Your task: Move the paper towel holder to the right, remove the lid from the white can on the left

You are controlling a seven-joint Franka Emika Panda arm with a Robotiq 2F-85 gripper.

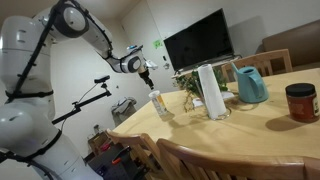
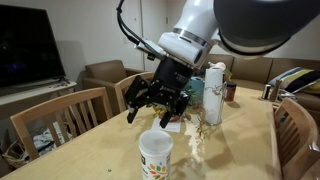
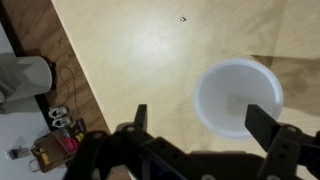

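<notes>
The white can (image 1: 160,104) stands upright near the table's end, with a yellowish mark on its side (image 2: 155,158). From above, in the wrist view, its round light top (image 3: 238,97) looks like the lid sitting on it. My gripper (image 1: 147,72) hangs open and empty above the can without touching it (image 2: 160,103). In the wrist view the gripper (image 3: 200,122) has its fingers spread, and the can lies just ahead of the right finger. The paper towel holder (image 1: 210,90) stands upright further along the table (image 2: 213,92).
A teal watering can (image 1: 250,85) and a dark red jar (image 1: 300,102) stand beyond the roll. Wooden chairs (image 1: 200,160) (image 2: 60,118) ring the table. The table's edge (image 3: 75,70) runs close by the can. A TV (image 1: 200,42) is at the back.
</notes>
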